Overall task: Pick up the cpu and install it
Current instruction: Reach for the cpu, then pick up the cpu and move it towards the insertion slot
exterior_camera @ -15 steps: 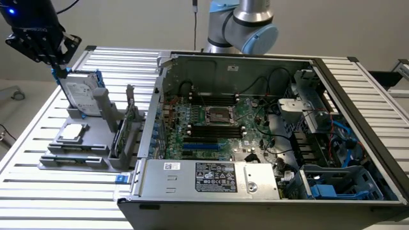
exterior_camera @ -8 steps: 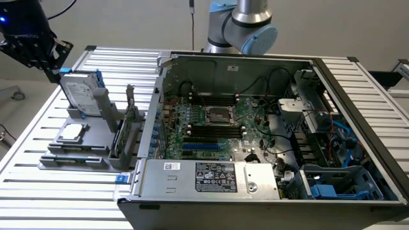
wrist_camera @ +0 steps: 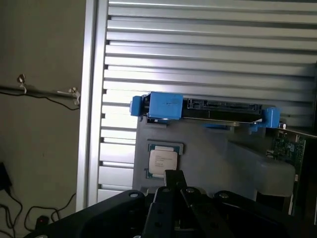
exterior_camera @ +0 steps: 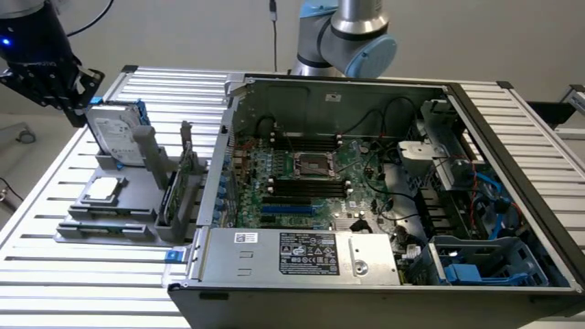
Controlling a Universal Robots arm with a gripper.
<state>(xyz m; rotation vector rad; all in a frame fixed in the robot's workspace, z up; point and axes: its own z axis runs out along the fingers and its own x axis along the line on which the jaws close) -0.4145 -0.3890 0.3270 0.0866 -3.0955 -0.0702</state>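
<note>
One edge of the cpu (wrist_camera: 162, 161) hides behind the gripper (wrist_camera: 174, 177), its fingers together, holding nothing.

From where I stand the arm (exterior_camera: 352, 38) rises at the back with its grey-and-blue elbow joint bent over, and the black gripper (exterior_camera: 62, 90) hangs out at the exterior view's upper left, tilted downward, its slim fingers (wrist_camera: 173, 179) pressed tightly together
</note>
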